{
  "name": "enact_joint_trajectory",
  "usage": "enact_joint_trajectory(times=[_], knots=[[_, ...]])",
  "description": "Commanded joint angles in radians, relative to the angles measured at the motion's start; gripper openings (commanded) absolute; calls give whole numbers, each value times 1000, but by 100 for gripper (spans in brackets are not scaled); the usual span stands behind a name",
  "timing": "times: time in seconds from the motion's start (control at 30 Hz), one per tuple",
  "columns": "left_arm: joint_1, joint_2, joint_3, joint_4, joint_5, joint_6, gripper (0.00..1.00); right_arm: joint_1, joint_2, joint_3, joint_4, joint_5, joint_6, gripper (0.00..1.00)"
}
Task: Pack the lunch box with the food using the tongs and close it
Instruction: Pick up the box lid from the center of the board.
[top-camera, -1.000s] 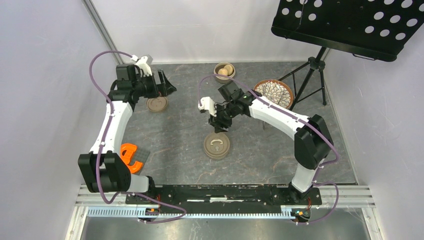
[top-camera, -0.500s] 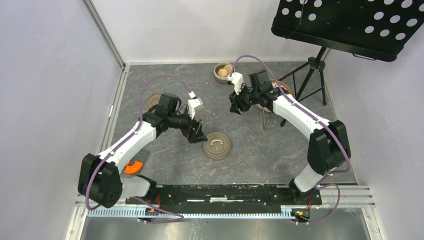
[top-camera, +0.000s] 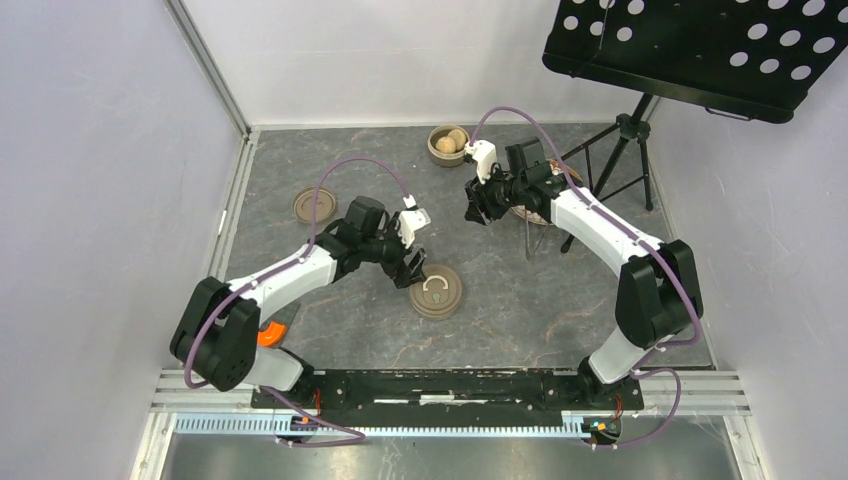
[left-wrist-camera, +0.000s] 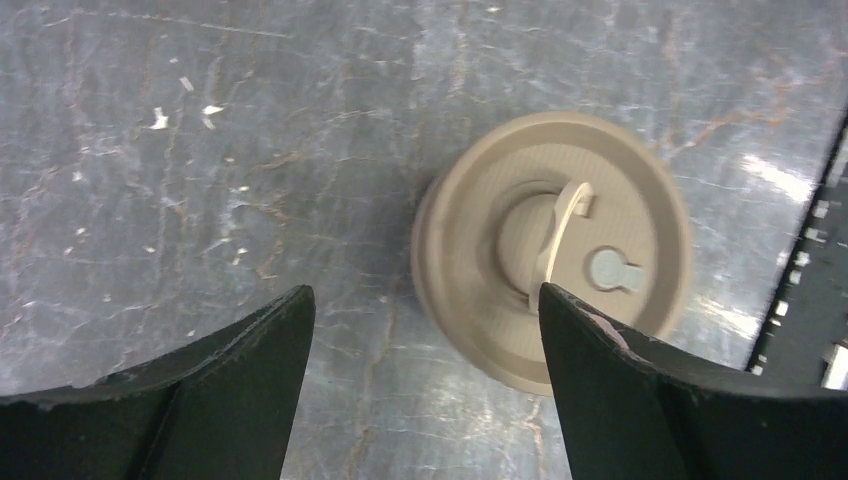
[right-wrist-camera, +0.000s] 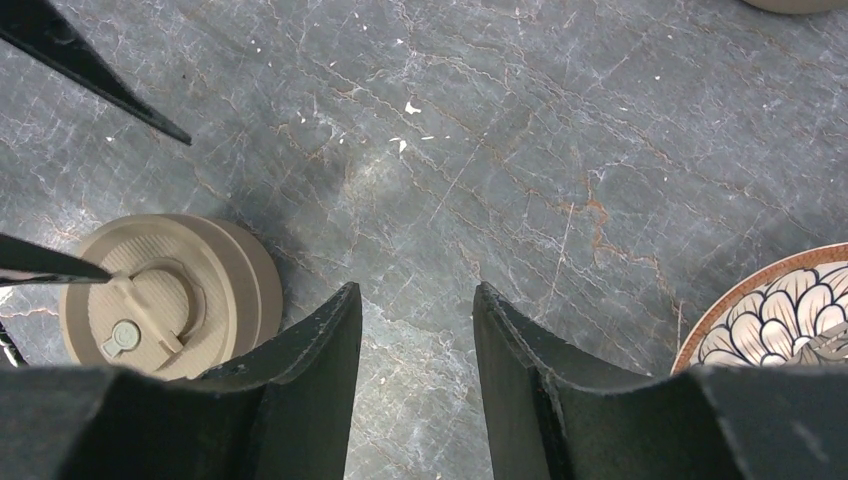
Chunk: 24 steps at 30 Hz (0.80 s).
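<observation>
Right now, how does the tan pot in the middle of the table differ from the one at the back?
The middle pot is shut under a ribbed lid; the back pot stands open, with pale rounded pieces of food showing inside. The left gripper, jaws wide apart, is right at the middle pot; the back pot has no gripper at it. Both are round, tan and upright on the grey table.

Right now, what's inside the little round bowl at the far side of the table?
Pale tan bun-like pieces sit in the bowl, with at least two showing. Anything beneath them is covered, so I cannot tell what else it holds.
</observation>
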Motion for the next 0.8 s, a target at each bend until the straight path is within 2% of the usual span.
enact_joint_trajectory(times=[0.0,0.2,0.3,0.43,0.57,0.77], knots=[[-9,46,27,86,-80,-9,87,0,0,1,38,-2,9,50],[-9,66,33,88,-113,-23,77,-3,7,3,35,-2,4,50],[4,48,37,77,-127,-42,77,-5,10,12,31,-9,-3,50],[142,-18,69,74,11,-114,78,-5,3,20,32,-24,-17,50],[280,-1,171,-65,-21,15,78,-5,-2,29,42,-24,-31,50],[471,177,366,-273,-161,231,75,-5,-5,47,48,-47,-40,50]])
